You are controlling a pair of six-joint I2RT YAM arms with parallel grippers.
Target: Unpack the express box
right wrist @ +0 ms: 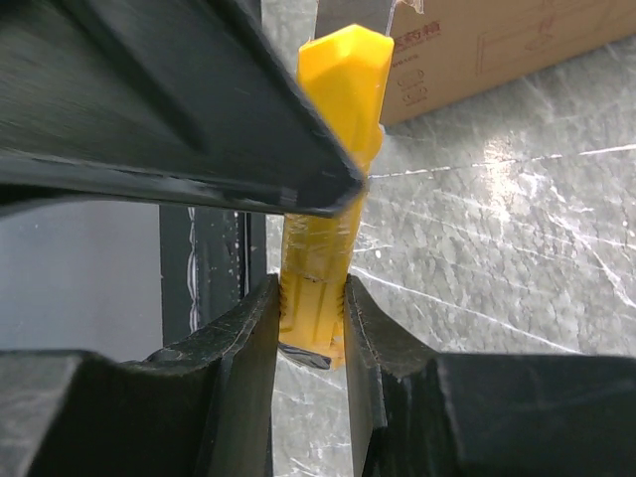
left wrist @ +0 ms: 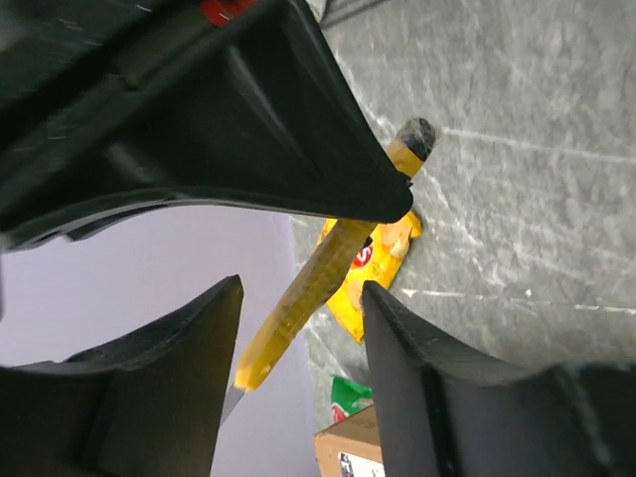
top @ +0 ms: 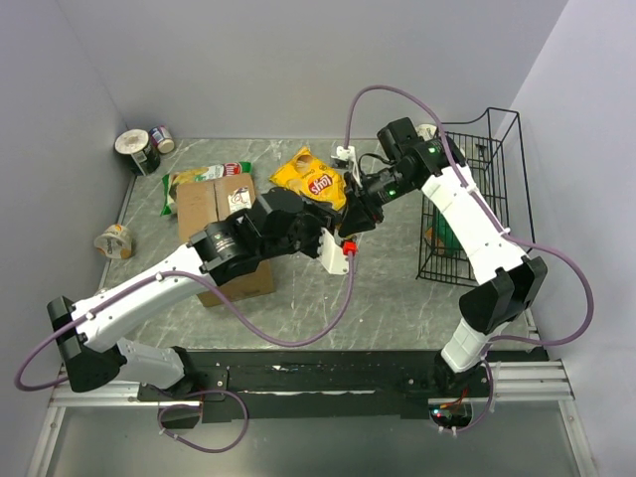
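Apparently passing yellow cutter [right wrist: 338, 99] across, clenched in right pincer [right wrist: 313, 298], straddled by released left pincer [left wrist: 303, 298] — next, clamping squarely before slitting express box [top: 211, 204].

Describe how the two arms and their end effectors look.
The left arm and right arm have white links, black joints and looping purple cables. The left end effector and right end effector have matte black tapered fingers.

Lab bench: grey screens [top: 298, 60], bolted arms [top: 469, 224]
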